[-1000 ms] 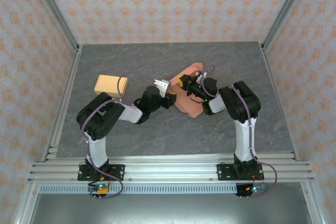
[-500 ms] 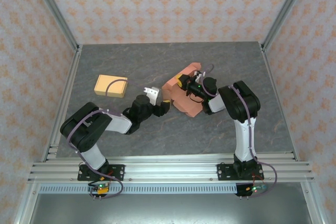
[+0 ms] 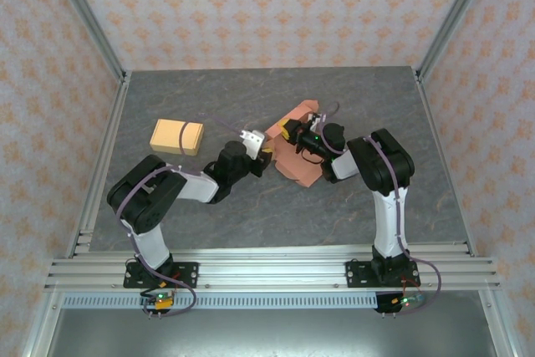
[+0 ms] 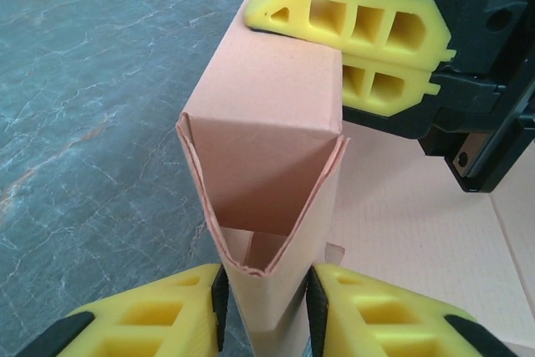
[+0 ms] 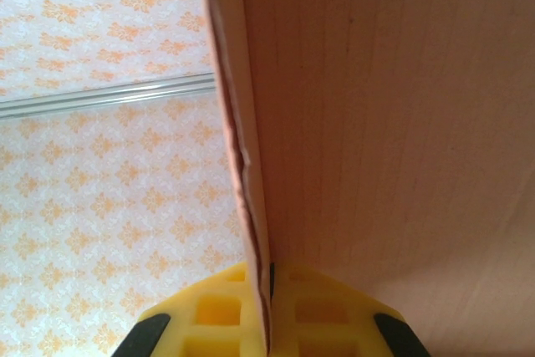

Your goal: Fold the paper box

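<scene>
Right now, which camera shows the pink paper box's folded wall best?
Left wrist: the pink paper box has its wall folded into a hollow wedge, with the left gripper's part-open fingers around the near end and the right gripper pinching the far end. Top external shows the box small between the arms; right wrist, one edge and a flat face up close.

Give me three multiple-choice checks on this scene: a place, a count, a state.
1. Where is the tan box relative to the pink paper box? A to its left; B to its right; C on top of it.
2. How many boxes are on the table? A one; B two; C three.
3. What are the right jaws doing? A hanging open; B shut on the pink paper box; C shut on the tan box.
Answers: 1 A: the top view shows it apart, on the left side. 2 B: one tan, one pink. 3 B: yellow pads clamp pink card in the right wrist view.
</scene>
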`<state>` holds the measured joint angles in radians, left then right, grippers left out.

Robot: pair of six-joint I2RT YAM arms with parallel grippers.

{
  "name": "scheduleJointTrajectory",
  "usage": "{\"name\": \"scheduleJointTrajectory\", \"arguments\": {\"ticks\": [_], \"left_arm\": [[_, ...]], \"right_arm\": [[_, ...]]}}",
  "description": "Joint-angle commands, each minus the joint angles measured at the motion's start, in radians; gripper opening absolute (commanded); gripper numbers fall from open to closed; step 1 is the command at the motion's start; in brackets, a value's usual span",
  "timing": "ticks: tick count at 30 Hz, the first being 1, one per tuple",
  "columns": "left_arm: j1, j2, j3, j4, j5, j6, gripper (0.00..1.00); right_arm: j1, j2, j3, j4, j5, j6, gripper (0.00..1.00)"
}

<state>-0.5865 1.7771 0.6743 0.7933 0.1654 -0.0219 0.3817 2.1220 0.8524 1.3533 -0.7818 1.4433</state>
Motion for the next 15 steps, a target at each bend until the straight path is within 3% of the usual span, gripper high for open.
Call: {"name": "scheduleJointTrajectory", "arguments": {"ticks": [1,5,15], "left_arm": [[0.004,0.029,0.039,-0.025,0.03,0.037,0.32],[0.003,0.068,0.075,-0.047,0.017,-0.001,0.33],[-0.009,0.064,0.068,-0.044,0.06,-0.047,0.51]], "right_arm": [[0.01,0.012,0.022,0.048,-0.024,-0.002,0.0],[0.015,0.017,0.024,0.048,-0.022,-0.001,0.0],[0.02,0.015,0.014,0.048,-0.002,-0.008,0.0]]}}
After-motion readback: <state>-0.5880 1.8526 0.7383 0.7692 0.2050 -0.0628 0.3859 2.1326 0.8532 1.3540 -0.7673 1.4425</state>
